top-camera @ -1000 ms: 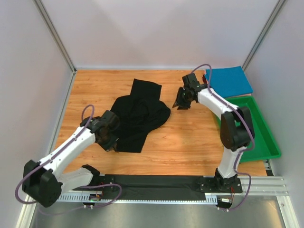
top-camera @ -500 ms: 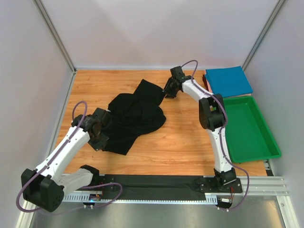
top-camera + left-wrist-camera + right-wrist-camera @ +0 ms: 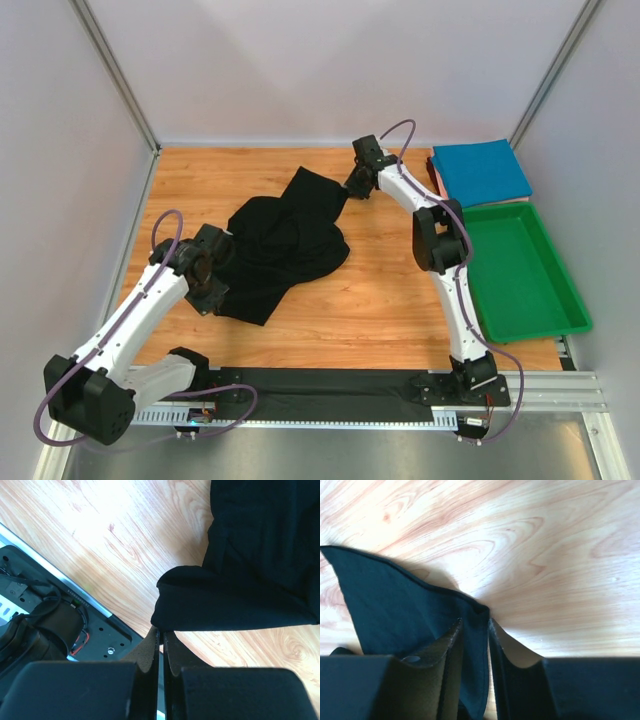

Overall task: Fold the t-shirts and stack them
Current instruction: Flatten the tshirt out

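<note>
Bench (image 3: 390, 295) seen from above, mid-task. The black t-shirt (image 3: 285, 245) lay rumpled left of centre, its long axis running diagonally from the near left to the far right, with one arm posted at each end of that line. The left gripper (image 3: 208, 290) was fully closed on the near-left edge of the cloth; its wrist view showed a dark fold caught at the tips. The right gripper (image 3: 352, 188) sat at the opposite far-right corner, which lay directly under it. Its jaws stood narrow with the hem between them, though whether they were pinching yet could not be told from the wrist view.

The shirt thus lay between the two grippers rather than to one side of either, so the likely next move — drawing the ends apart along that diagonal to flatten the cloth — depended on both corners being secured. A folded teal-blue t-shirt (image 3: 482, 172) rested at the far right on a reddish one (image 3: 433, 166), just beyond the green tray (image 3: 520, 275).
</note>
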{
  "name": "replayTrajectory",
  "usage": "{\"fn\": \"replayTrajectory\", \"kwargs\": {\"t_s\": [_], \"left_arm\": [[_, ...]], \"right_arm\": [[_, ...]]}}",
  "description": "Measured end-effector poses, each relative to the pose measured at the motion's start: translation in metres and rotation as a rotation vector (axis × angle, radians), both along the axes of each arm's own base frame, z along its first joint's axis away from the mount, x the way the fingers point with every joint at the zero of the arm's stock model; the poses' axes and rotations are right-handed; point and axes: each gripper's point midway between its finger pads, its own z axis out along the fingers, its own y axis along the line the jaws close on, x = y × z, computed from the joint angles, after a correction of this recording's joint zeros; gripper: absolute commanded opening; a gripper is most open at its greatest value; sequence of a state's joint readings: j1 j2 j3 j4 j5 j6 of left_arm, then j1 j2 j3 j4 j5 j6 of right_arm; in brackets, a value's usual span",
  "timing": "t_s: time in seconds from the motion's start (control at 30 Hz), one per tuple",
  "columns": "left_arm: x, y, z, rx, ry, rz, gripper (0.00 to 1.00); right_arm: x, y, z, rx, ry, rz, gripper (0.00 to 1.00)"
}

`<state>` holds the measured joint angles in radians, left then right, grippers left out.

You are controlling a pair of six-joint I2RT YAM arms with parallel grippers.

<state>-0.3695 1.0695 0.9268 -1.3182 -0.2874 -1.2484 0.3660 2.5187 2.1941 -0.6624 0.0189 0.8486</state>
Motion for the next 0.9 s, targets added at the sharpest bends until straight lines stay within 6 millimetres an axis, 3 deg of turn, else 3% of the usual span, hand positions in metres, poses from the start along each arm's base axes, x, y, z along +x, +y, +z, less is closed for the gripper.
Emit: {"fn": "replayTrajectory", "kwargs": {"t_s": [0.13,0.2,0.37,0.47,0.57,0.63,0.7,0.8,0.9], "left_arm": [[0.0,0.0,0.001,-0.001,-0.003,0.0,0.0],[0.0,0.0,0.001,-0.003,-0.008,0.0,0.0],[0.001,0.001,0.007,-0.005,-0.029,-0.001,0.0],[0.017,0.003,0.029,-0.009,-0.091,0.009,0.0],[0.052,0.006,0.075,-0.031,-0.215,0.042,0.0],[0.08,0.006,0.111,-0.053,-0.323,0.057,0.0],[0.104,0.007,0.152,-0.069,-0.418,0.057,0.0],[0.129,0.006,0.207,-0.086,-0.552,0.036,0.0],[0.137,0.005,0.253,-0.102,-0.669,0.003,0.0]], "right_arm": [[-0.001,-0.004,-0.002,-0.016,0.007,-0.012,0.14],[-0.001,-0.005,-0.003,-0.025,0.01,-0.016,0.02],[-0.001,-0.007,-0.003,-0.041,0.009,-0.002,0.0],[-0.009,-0.017,-0.001,-0.098,0.036,0.025,0.0],[-0.029,-0.041,0.015,-0.171,0.092,0.036,0.0],[-0.049,-0.066,0.048,-0.205,0.117,0.029,0.0],[-0.073,-0.097,0.102,-0.222,0.101,0.007,0.0],[-0.104,-0.144,0.208,-0.23,-0.047,-0.054,0.0],[-0.145,-0.181,0.314,-0.24,-0.254,-0.129,0.0]]}}
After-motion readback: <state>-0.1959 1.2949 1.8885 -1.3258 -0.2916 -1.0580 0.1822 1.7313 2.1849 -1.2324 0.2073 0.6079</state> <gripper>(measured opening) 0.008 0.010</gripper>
